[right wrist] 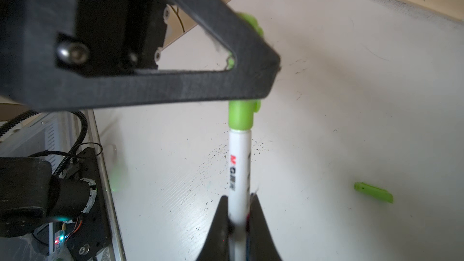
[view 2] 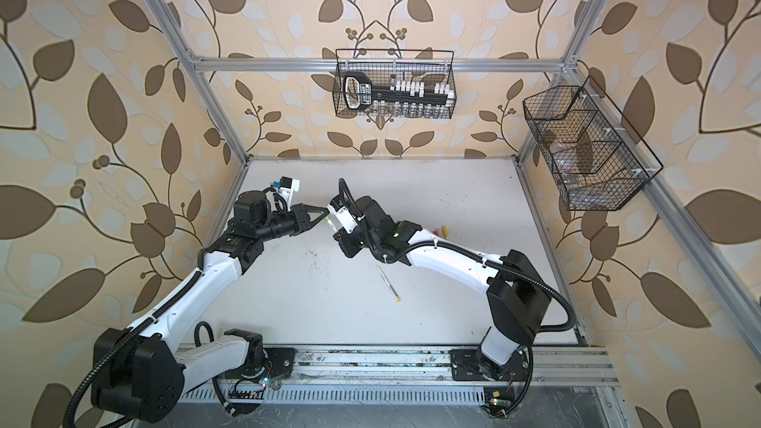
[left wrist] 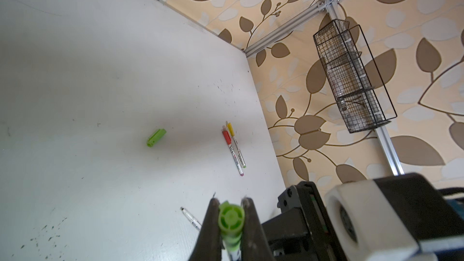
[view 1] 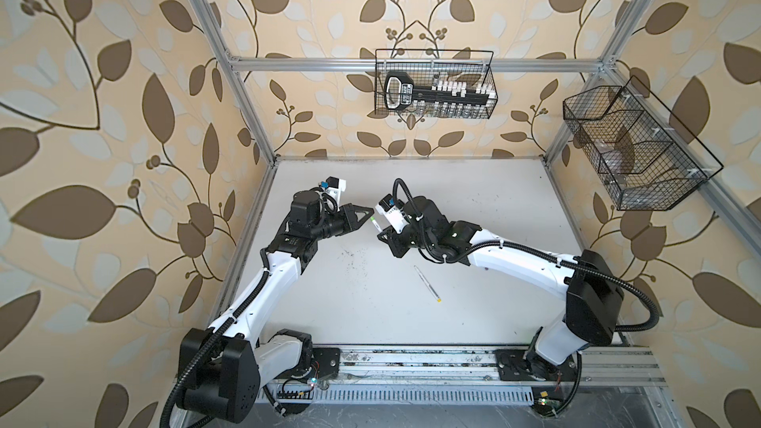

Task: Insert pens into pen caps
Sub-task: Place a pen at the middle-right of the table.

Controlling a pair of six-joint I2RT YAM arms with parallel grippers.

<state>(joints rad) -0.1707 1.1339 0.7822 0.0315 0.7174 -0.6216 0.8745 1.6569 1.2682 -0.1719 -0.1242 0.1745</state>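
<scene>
Soft, even daylight; top views bow at edges, wrist close-ups blur.

Both top views high overhead, looking down; wrist views close, share table (left wrist: 75, 71).

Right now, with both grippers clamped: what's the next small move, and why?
Probably press the green cap further along the pen. The left gripper is shut on the cap, the right gripper on the pen's barrel, and the cap already covers the tip; whether it is fully seated cannot be told.
</scene>
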